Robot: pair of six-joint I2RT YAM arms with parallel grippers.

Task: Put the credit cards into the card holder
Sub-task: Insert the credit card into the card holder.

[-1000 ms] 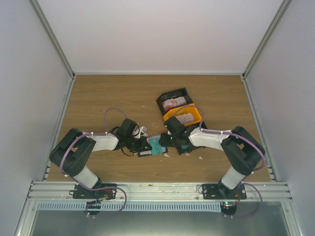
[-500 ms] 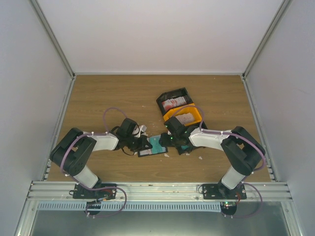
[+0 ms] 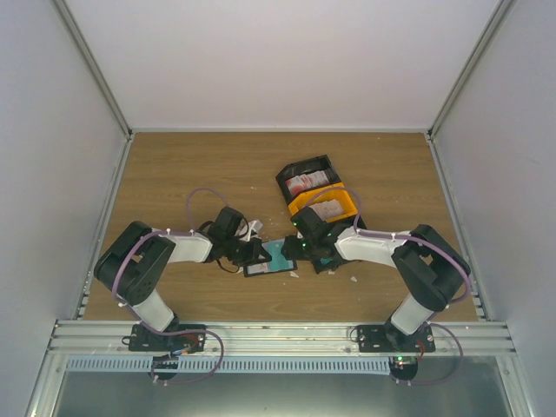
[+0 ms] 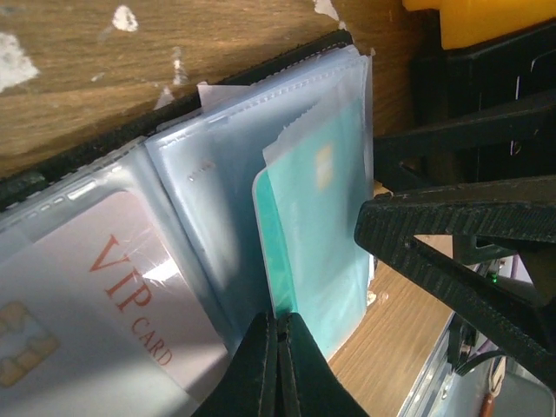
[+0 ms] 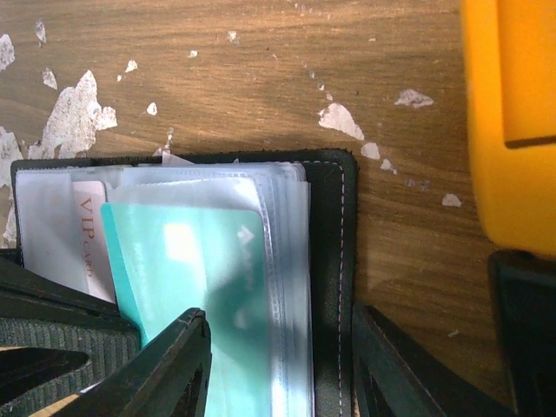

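nearest the bases, the left gripper is seen clenched on the near edge of a teal card, which is partly covered by a clear sleeve of the card holder. the holder is laid open on the table between the two grippers, and a vip card is already seated in a neighbouring pocket. the right gripper is held released, its fingers spread to either side of the sleeves. whether they are pressed onto the holder cannot be told.

if the teal card is pushed at a slant, its corner could be caught at the sleeve's mouth, and the thin plastic buckled or the card bowed. if the holder is not pinned, it could be slid across the wood rather than filled.

white scraps are scattered just beyond the holder. farther off, an orange tray and a black tray are set, each with pale cards inside, though their number cannot be made out. how deep the teal card sits is hidden by the layered sleeves, and the holder's near end is cut off by the fingers.
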